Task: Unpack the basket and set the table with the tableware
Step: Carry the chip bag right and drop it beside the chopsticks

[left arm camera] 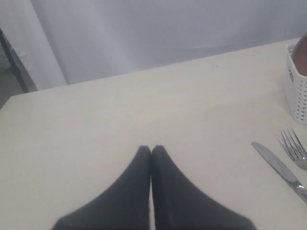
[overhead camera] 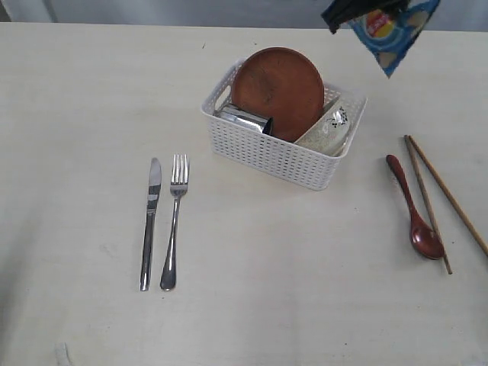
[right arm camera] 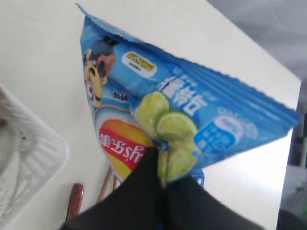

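The white lattice basket stands mid-table and holds the reddish-brown plate on edge, the steel cup and the pale bowl. On the table a knife and fork lie side by side on the left. The dark red spoon and brown chopsticks lie on the right. My right gripper is shut on the blue chip bag, which hangs in the air above the far right. My left gripper is shut and empty over bare table.
The basket's corner, the spoon handle and a chopstick show below the bag in the right wrist view. The knife, fork and basket wall lie at one side of the left wrist view.
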Motion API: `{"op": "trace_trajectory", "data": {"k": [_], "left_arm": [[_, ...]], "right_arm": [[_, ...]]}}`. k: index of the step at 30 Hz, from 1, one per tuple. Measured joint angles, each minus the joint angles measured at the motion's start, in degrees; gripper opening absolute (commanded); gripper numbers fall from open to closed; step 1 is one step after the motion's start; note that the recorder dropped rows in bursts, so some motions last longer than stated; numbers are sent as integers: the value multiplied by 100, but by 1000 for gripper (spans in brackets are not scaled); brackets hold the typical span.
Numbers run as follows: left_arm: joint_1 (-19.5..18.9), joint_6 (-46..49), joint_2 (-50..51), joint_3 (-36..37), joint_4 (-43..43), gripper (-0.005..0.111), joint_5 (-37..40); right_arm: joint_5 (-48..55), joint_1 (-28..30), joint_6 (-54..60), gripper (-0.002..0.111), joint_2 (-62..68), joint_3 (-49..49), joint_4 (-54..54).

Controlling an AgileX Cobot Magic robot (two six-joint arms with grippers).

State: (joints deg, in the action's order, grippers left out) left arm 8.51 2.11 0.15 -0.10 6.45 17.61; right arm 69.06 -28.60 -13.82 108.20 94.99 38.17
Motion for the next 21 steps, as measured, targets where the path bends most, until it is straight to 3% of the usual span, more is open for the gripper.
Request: {"op": "trace_trajectory", "data": {"k": [16,19,21], "left_arm": [[0,0,0,0,0,0,0],[0,0,0,0,0,0,0],[0,0,0,0,0,0,0]], "right_arm": [[-579,2157,-289,0,7,-2103,-977],[-881,2402,-197,11,-3,-2186,-1268],[-1004,2504,-10,25,-3,-2197,-1530]]}}
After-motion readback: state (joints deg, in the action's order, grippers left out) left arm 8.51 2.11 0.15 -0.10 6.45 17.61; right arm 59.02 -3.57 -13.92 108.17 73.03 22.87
